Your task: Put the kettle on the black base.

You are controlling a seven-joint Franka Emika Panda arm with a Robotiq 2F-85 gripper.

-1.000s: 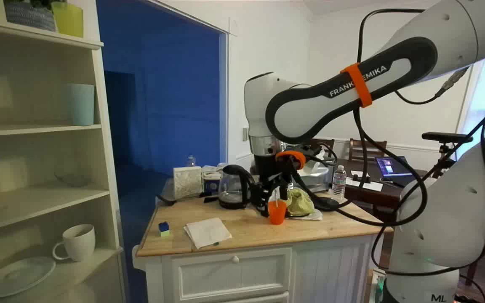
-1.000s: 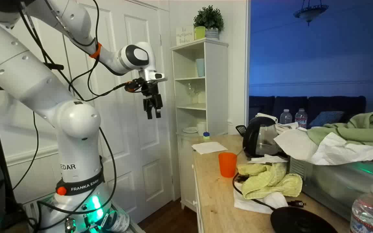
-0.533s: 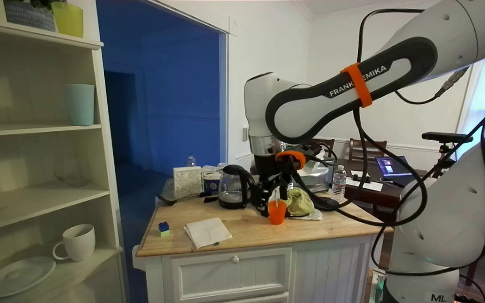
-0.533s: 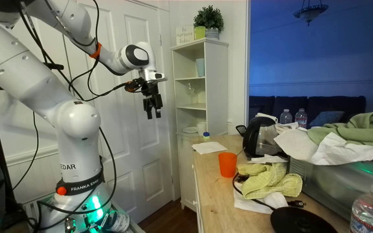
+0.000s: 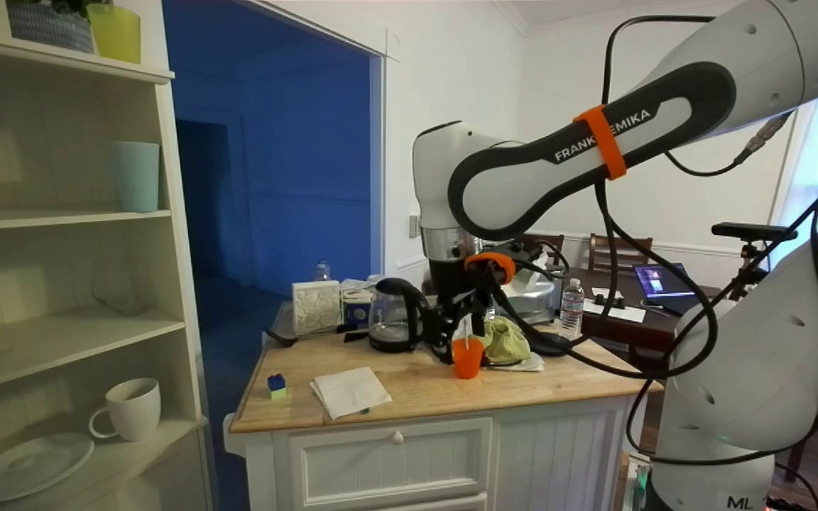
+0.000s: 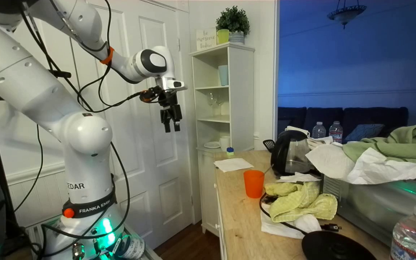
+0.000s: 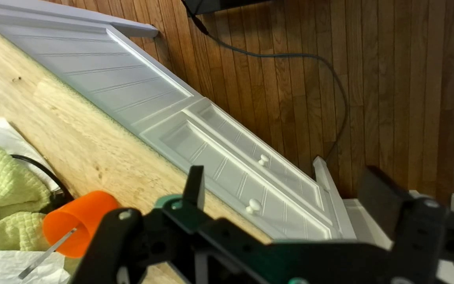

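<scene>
Near the orange cup (image 6: pixel 254 184), apart from the black base (image 6: pixel 338 246): glass kettle (image 6: pixel 294 155)

In an exterior view, shows the kettle upright on the wooden countertop (image 5: pixel 423 387), left of and behind the cup; whether holding water, cannot tell. Shows a white mug (image 5: pixel 133 411) well left of the cup, with contents hidden.

In an exterior view, shows the base well in front and right of the cup, and the gripper (image 6: pixel 172 129) in mid-air left of the cup.

In the wrist view, looks into the cup at a metal utensil (image 7: pixel 47 253) leaning over the rim. Shows the fingers (image 7: pixel 194 187) spread wide, right of the cup.
</scene>
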